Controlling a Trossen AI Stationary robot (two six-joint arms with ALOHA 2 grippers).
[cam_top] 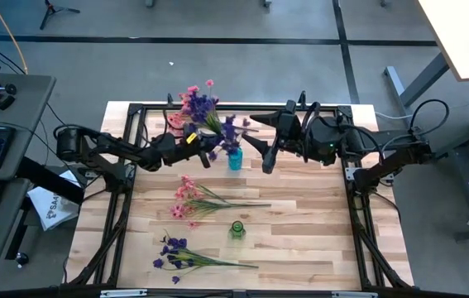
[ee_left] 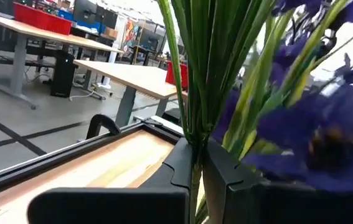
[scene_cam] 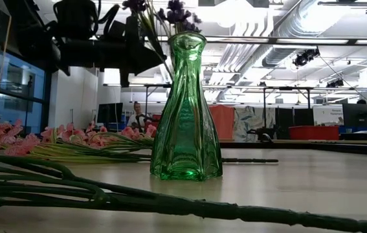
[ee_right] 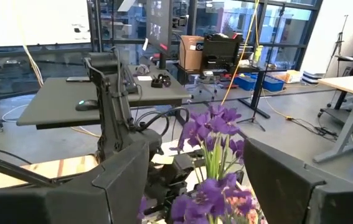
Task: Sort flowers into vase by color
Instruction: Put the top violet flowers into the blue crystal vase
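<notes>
My left gripper (cam_top: 208,154) is shut on a purple-blossomed sprig (cam_top: 203,110) just left of a small teal vase (cam_top: 234,160). More purple blossoms (cam_top: 231,129) stand above that vase. Pink blossoms (cam_top: 188,94) show beside the held sprig near the far edge. My right gripper (cam_top: 260,149) hovers open right of the teal vase, its fingers pointing at the purple blossoms (ee_right: 213,124). A green glass vase (cam_top: 236,229) (scene_cam: 186,110) stands upright near the table's middle. One pink sprig (cam_top: 194,201) and one purple sprig (cam_top: 178,253) lie flat on the table. My left gripper pinches the sprig's bundled green stems (ee_left: 194,134) between its two fingers (ee_left: 179,165). The stems rise out of the hold, with leaves and purple blossoms (ee_left: 316,134) spreading above. The part below the fingers is hidden, so I cannot tell whether it reaches into the teal vase.
A dark metal frame (cam_top: 128,141) runs around the table's edges. Bare wood (cam_top: 308,223) lies right of the green vase. In the low view, long green stems (scene_cam: 73,191) cross the foreground and pink blossoms (scene_cam: 15,139) lie behind them. A person (scene_cam: 136,111) shows far back in the room.
</notes>
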